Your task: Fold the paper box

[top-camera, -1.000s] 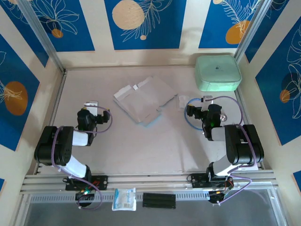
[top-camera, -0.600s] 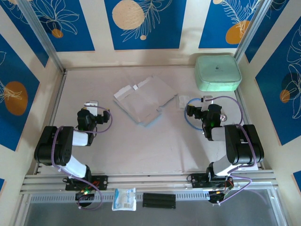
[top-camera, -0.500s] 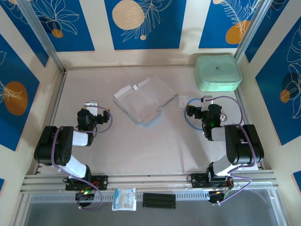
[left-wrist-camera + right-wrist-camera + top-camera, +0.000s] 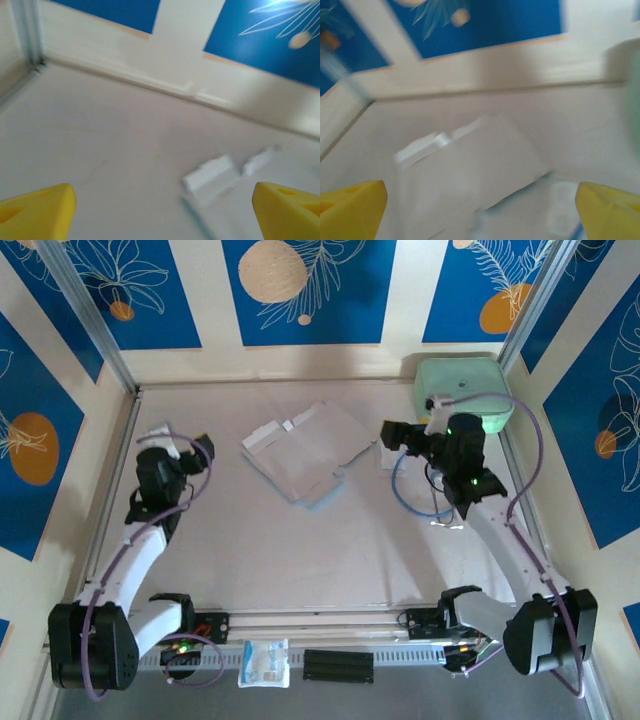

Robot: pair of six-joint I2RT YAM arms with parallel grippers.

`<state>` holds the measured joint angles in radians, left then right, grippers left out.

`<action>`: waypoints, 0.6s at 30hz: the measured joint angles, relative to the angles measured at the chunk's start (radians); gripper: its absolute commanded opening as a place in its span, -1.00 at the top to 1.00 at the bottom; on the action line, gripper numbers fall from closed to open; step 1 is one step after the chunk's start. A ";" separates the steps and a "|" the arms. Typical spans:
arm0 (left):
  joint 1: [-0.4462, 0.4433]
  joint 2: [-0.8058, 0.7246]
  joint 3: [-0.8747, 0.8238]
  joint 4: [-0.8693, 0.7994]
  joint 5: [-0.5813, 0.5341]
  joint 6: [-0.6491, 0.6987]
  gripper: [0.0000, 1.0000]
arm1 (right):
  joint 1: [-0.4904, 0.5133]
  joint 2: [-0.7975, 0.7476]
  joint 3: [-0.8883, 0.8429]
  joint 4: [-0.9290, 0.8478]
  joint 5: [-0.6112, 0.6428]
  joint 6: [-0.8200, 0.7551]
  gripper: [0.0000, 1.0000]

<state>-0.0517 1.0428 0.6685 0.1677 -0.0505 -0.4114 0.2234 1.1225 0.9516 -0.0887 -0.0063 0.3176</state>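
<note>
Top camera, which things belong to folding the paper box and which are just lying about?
Job: paper box, lying flat; left gripper and right gripper, both open.
Lying about: mint-green case; small white packet; plastic packet on the front rail.

Bare table [image 4: 300,560] around paper box [image 4: 300,462]; only small white packet close at right

No legible text, numbers or brand marks anywhere. The mint-green case [image 4: 463,395] has a small dark mark on its lid, too small to read. The white packet [image 4: 264,662] on the near rail carries bluish print, also unreadable.
</note>
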 measured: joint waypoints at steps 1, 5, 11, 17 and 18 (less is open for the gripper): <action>-0.017 0.004 0.061 -0.088 0.032 -0.066 -0.68 | 0.041 0.040 0.074 -0.081 -0.037 0.004 -0.92; -0.188 0.058 0.147 -0.317 0.114 -0.259 -0.50 | 0.183 0.251 0.315 -0.356 -0.121 -0.002 -0.88; -0.370 0.208 0.088 -0.377 0.182 -0.473 -0.20 | 0.301 0.438 0.416 -0.570 -0.143 -0.001 -0.87; -0.388 0.439 0.090 -0.233 0.177 -0.577 -0.04 | 0.308 0.448 0.415 -0.620 -0.144 0.005 -0.86; -0.388 0.470 0.097 -0.215 0.176 -0.581 -0.04 | 0.308 0.446 0.412 -0.620 -0.143 0.006 -0.86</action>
<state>-0.4393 1.5124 0.7650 -0.0471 0.1257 -0.9928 0.5312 1.5681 1.3640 -0.7090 -0.1493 0.3233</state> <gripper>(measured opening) 0.534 0.933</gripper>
